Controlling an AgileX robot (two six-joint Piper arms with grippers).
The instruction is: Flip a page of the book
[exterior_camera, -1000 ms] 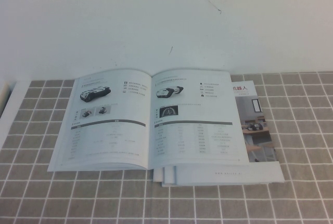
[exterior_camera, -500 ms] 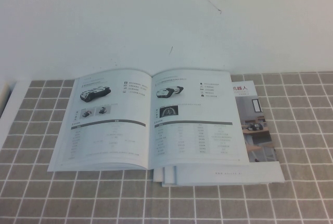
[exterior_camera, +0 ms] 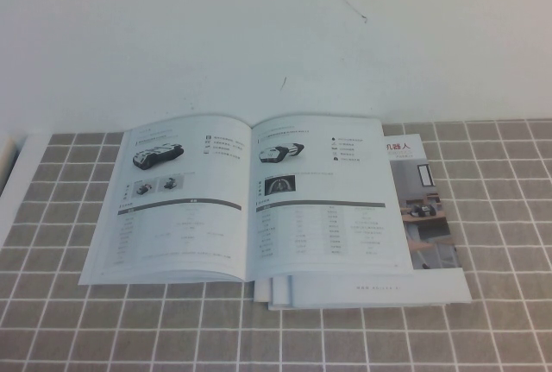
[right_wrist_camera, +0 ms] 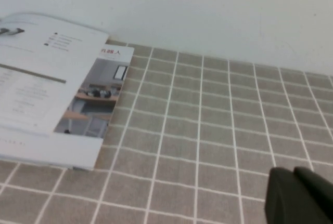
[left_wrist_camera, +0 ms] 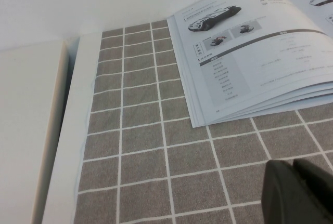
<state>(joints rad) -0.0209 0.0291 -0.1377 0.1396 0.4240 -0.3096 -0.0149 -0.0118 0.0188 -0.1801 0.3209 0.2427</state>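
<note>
Only the right gripper has shifted since the earlier frame. Open flat on the tiled mat (exterior_camera: 483, 320), the book (exterior_camera: 246, 199) lies atop a narrower brochure (exterior_camera: 427, 217) poking out beyond its right side. Its page (exterior_camera: 323, 199), right of the spine, wants lifting by its outer edge, singly. Left gripper (left_wrist_camera: 297, 193) sits low near the book's left corner, right gripper (right_wrist_camera: 299, 195) beyond the brochure; both are closed.
</note>
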